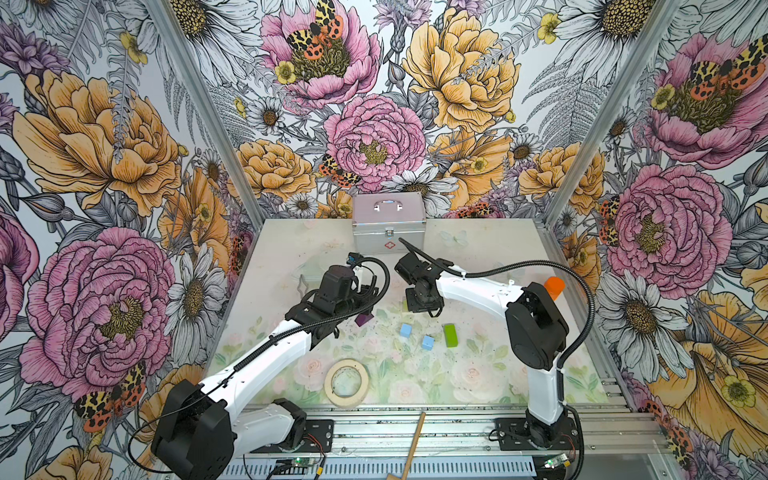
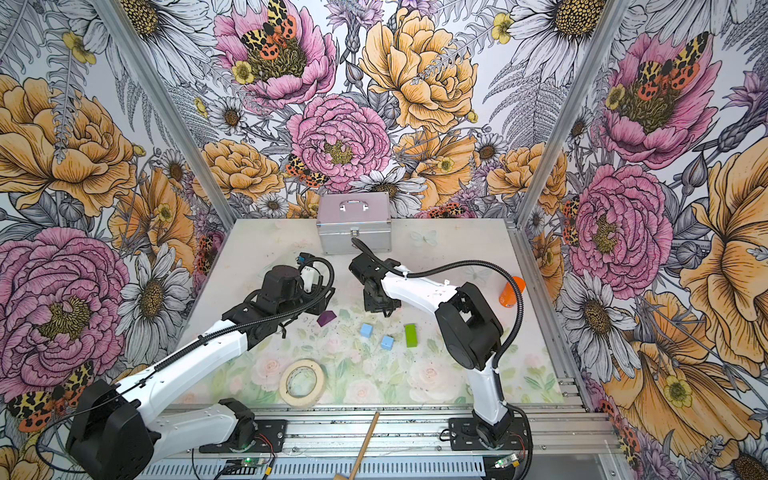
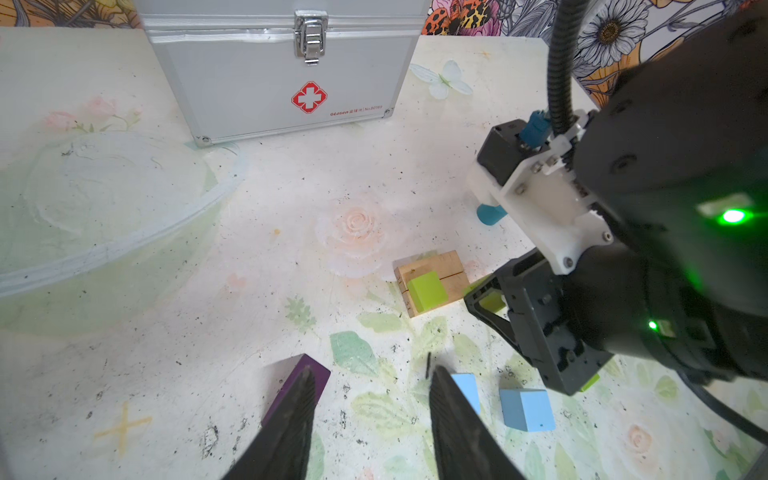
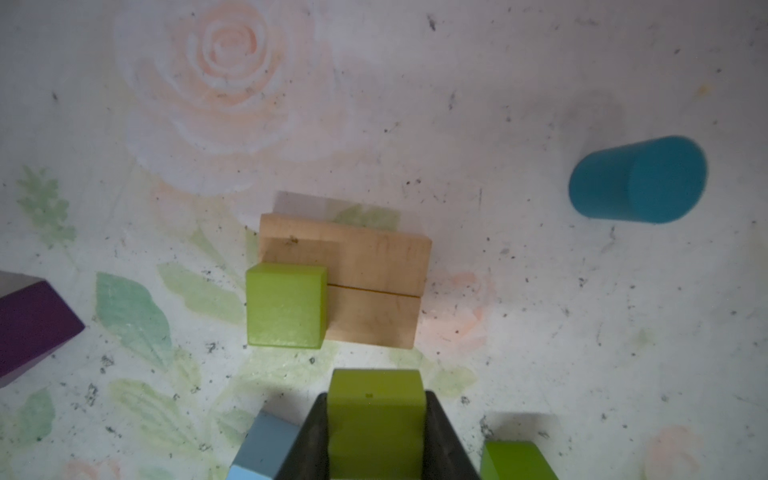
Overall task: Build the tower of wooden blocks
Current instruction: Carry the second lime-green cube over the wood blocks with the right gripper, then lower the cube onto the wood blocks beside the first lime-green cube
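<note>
A lime-green wooden block [image 4: 376, 415] is being clamped between the right jaws, near two plain tan wooden bars [image 4: 374, 257] that are lying flat and touching side by side on the floral-printed surface [image 4: 498, 104]. A lime-green wooden cube [image 4: 284, 307] is being carried on one end of those bars. The left jaws are being held apart, bare surface showing between them, with one finger [image 3: 295, 415] just in front of the purple roof-shaped wooden block [image 3: 284, 386]. A teal wooden cylinder [image 4: 636, 180] is standing on its end, well apart from the bars. In both top views two light-blue wooden cubes [image 1: 405, 330] [image 1: 427, 343] and a longer lime-green wooden block [image 1: 450, 335] are lying separately nearer the front. The silver metal case with a red cross [image 3: 282, 83] is being kept shut by its latch, so its contents are hidden. The orange cylindrical container [image 2: 511, 291] is standing at the right edge; its contents cannot be told.
</note>
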You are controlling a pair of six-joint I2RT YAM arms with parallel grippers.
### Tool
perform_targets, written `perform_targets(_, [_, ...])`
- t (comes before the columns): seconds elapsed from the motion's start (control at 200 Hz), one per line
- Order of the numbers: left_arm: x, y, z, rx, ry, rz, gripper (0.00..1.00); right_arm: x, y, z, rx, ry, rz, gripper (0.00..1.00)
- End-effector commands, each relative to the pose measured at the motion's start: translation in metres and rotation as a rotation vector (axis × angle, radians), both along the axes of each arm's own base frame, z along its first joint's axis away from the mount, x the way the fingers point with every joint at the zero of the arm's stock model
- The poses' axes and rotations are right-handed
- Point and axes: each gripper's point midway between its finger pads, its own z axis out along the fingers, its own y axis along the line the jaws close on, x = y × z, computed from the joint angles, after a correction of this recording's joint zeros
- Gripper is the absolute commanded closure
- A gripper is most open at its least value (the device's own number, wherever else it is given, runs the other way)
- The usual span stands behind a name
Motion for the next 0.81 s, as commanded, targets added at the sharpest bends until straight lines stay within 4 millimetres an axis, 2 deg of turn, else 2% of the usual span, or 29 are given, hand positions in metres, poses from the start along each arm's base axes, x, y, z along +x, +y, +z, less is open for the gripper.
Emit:
perform_targets(0.0, [0.001, 0.006, -0.003, 0.015, -0.002, 0.029, 0.53, 0.015, 0.009, 0.003, 0.038, -0.033, 0.007, 1.00])
perform_targets(0.355, [0.002, 0.007, -0.004, 0.016, 0.000, 0.031, 0.53, 0.025, 0.013, -0.006, 0.048, -0.021, -0.003, 1.00])
perform_targets(0.44, [0.002, 0.007, -0.004, 0.016, 0.001, 0.029, 0.54, 0.027, 0.012, -0.007, 0.047, -0.020, -0.012, 0.92])
perform_targets(0.801, [0.003, 0.007, -0.006, 0.017, 0.005, 0.031, 0.53, 0.029, 0.008, -0.011, 0.040, -0.016, -0.025, 0.89])
